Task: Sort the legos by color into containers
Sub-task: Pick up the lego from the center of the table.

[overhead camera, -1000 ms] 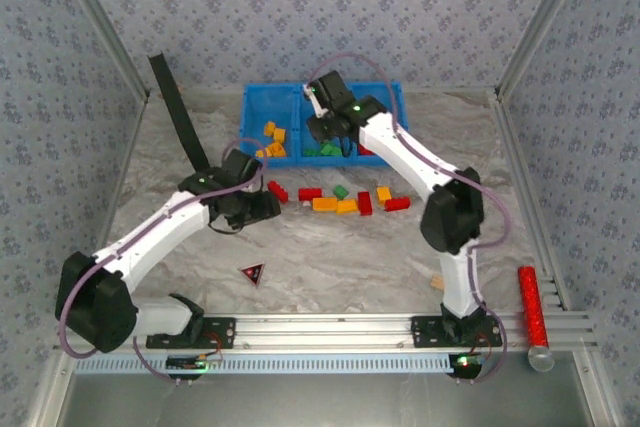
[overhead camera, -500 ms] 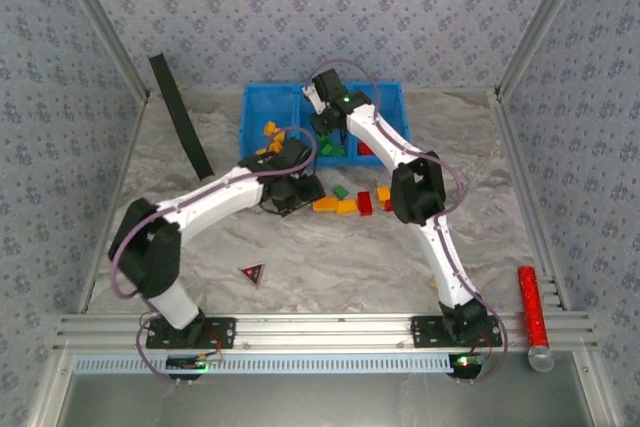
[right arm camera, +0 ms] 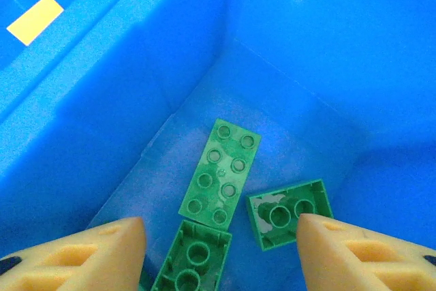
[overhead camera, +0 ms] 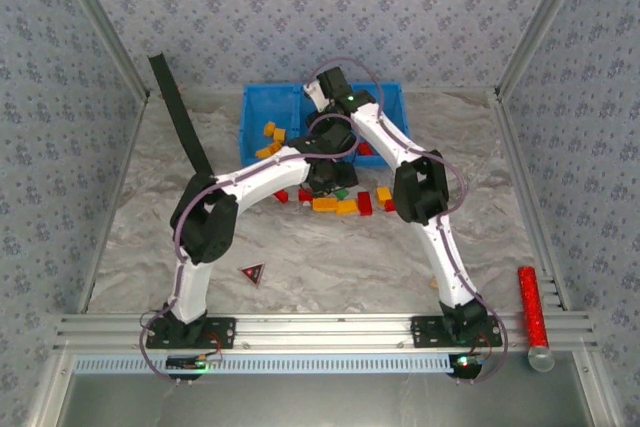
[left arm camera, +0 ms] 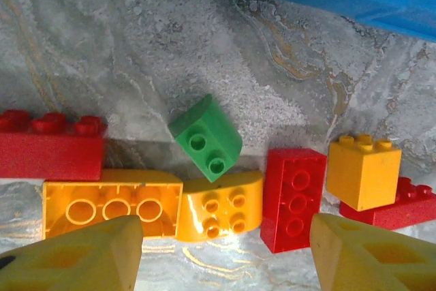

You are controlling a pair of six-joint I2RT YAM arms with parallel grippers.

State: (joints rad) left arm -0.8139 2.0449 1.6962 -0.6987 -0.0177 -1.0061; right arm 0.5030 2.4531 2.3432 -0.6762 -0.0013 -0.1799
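Table, beside the bin: four red legos (overhead camera: 364,202), three orange legos (left arm camera: 112,208) and one green lego (left arm camera: 206,142) are lying loose. One blue bin (overhead camera: 262,107) is sitting at the table's far edge, with at least three green legos (right arm camera: 221,172) lying in one compartment. One dark triangle (overhead camera: 253,272) is lying toward the near edge, and one red cylinder (overhead camera: 528,302) by the right edge.

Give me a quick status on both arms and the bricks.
Left end effector open, above loose green brick on table. Right end effector open, over bin compartment holding green bricks. Yellow brick, red brick tight beside it.
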